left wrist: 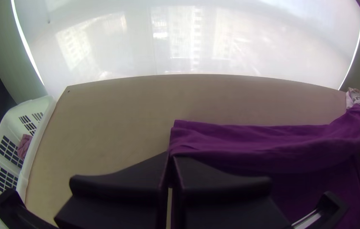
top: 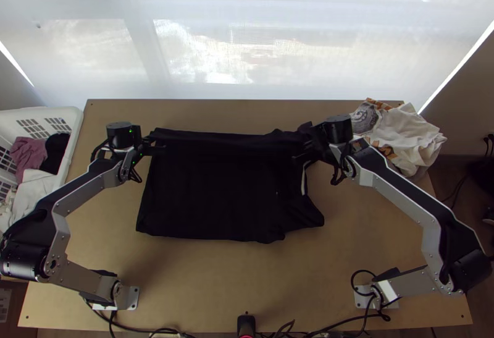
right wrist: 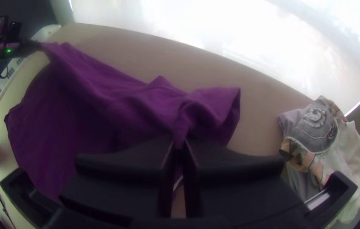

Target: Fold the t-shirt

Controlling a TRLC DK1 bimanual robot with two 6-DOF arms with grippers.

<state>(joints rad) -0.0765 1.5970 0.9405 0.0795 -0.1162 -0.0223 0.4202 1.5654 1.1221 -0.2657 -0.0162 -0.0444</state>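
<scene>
The left claw (top: pixel 159 147) is clamped on the left edge of a dark t-shirt (top: pixel 216 196), near its far corner, above a light wooden table (top: pixel 204 282). At the opposite end, the same garment is gripped by the right claw (top: pixel 301 154), just in from the far right corner. The t-shirt is held between the two, its far part drawn in a long, loose band from one to the other, while the rest is spread on the table toward the arms' bases.

In the left wrist view, the fingers of the left claw (left wrist: pixel 170 156) are pressed together at the side of the cloth, and the corner is left lying just beyond the tips. In the right wrist view, a gathered pinch of fabric is caught at the closed tips of the right claw (right wrist: pixel 181 145), with a loose flap extended past it. A white stripe (top: pixel 303 180) is seen along the garment's right side, near that claw, and the near right corner is splayed outward.

The scene is flanked by a white basket (top: pixel 79 122) of clothes at the table's left and by a heap of light clothes (top: pixel 407 131) piled at its far right corner.
</scene>
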